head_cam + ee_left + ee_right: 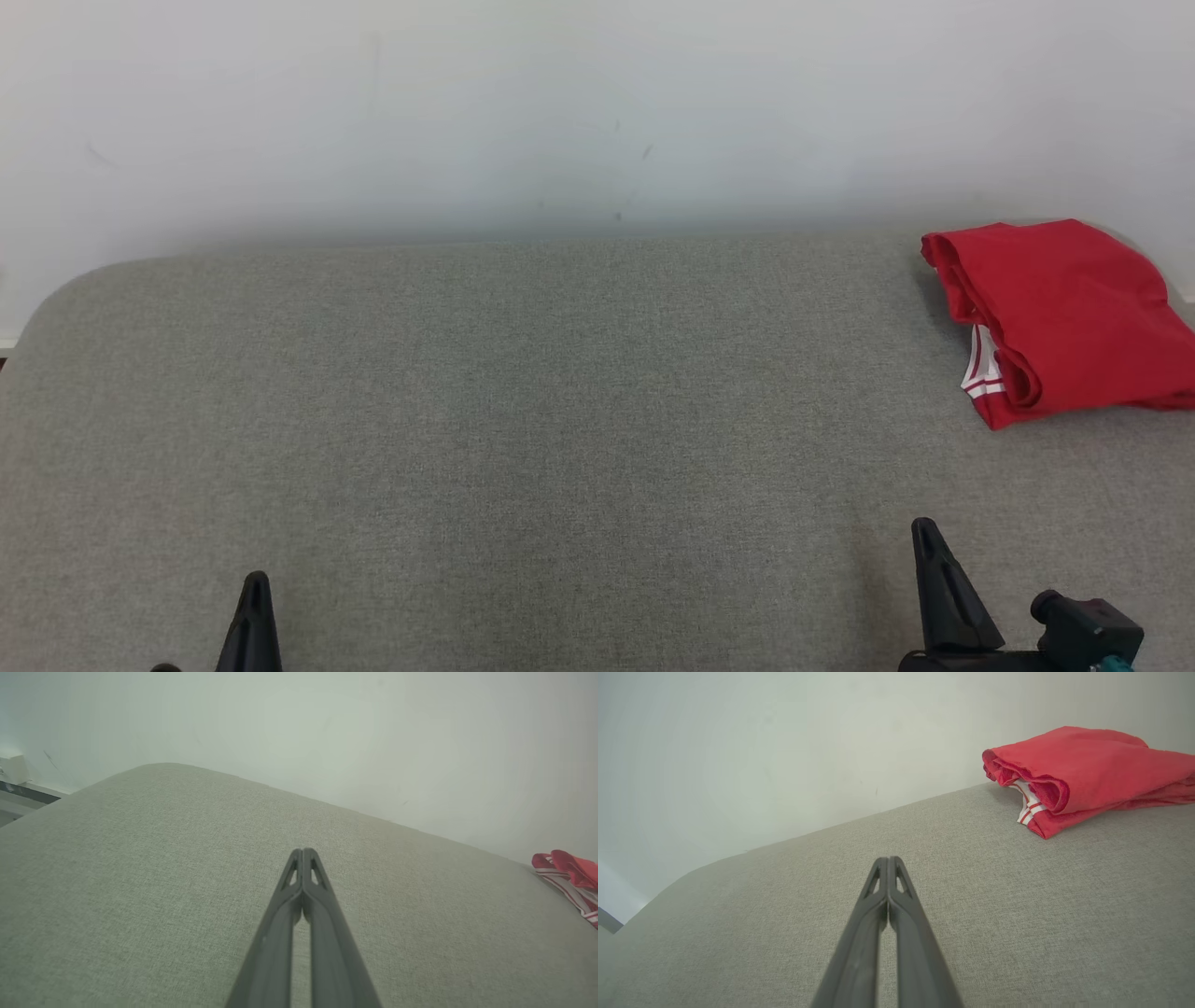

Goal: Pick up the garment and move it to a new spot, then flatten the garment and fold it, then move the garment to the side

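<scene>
Bright, even light; soft shadows, sharp focus

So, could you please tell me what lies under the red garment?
The red garment rests on the grey surface; white striped trim peeks from its fold. Anything beneath is covered.

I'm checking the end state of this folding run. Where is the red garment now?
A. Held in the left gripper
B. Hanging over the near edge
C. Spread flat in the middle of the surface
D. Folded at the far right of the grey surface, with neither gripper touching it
D: the red garment lies folded at the far right of the grey surface, well apart from the shut left gripper and the shut right gripper.
</scene>
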You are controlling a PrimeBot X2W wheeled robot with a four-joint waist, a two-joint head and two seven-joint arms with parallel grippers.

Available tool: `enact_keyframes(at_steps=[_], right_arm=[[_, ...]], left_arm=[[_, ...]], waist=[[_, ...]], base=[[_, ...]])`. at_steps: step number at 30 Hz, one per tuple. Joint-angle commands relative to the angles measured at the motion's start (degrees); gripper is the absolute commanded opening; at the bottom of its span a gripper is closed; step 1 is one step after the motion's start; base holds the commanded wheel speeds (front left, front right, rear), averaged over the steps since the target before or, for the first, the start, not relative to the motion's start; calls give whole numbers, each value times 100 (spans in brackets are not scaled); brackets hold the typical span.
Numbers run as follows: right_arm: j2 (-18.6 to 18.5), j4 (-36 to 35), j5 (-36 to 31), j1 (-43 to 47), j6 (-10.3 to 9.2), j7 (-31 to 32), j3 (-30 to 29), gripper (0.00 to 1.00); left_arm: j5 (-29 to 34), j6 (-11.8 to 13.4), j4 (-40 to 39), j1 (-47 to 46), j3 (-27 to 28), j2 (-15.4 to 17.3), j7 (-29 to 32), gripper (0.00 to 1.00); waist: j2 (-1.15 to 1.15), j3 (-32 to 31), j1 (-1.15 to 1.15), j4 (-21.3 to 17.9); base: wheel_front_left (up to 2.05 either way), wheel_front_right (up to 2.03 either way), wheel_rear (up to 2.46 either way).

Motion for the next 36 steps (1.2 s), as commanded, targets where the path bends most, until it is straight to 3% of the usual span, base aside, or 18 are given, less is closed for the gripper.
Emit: enact_keyframes(at_steps=[1,15,36], right_arm=[[-20,-69,312,-144,-1,58,-51,0],[-29,-21,1767,-278,-2,387,-202,0],[-16,27,3336,-416,-4,774,-396,0]], left_arm=[[-323,1,-67,-167,14,21,65,0],[-1767,3,24,-339,29,26,435,0],[-3358,4,134,-531,52,32,848,0]], waist=[[0,0,0,2],[0,-3,0,11],[0,-7,0,23]], base=[[0,0,0],[0,0,0],[0,0,0]])
